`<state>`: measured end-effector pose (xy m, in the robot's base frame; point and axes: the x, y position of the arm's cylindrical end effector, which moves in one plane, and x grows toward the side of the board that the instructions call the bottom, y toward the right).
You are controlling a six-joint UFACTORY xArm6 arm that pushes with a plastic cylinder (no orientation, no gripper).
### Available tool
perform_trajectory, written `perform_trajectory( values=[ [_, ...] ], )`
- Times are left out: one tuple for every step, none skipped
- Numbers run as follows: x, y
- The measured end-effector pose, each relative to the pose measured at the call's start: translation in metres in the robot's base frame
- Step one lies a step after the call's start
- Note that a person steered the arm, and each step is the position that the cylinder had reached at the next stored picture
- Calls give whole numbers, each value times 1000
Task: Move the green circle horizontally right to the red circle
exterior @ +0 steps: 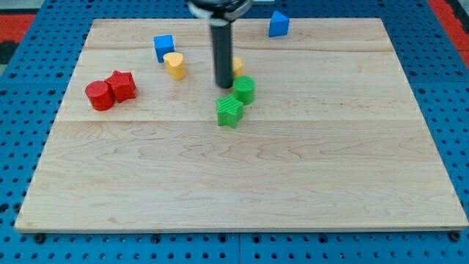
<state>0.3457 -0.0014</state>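
The green circle [245, 89] stands near the board's upper middle. The red circle [100, 96] lies far off at the view's left, touching a red star-like block [122, 85] on its right. My rod comes down from the view's top, and my tip [223, 85] rests just left of the green circle, close to or touching it. A green star-like block [230, 111] sits just below the tip and below-left of the green circle.
A yellow heart-like block [174, 64] and a blue cube [163, 47] lie up-left of the tip. A yellow block [237, 66] is partly hidden behind the rod. A blue block [278, 24] sits at the top. The wooden board [242, 183] rests on a blue pegboard.
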Motion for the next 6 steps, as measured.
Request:
perform_trajectory(
  values=[
    [4, 32],
    [50, 61],
    [36, 13],
    [25, -71],
    [25, -98],
    [46, 9]
  ],
)
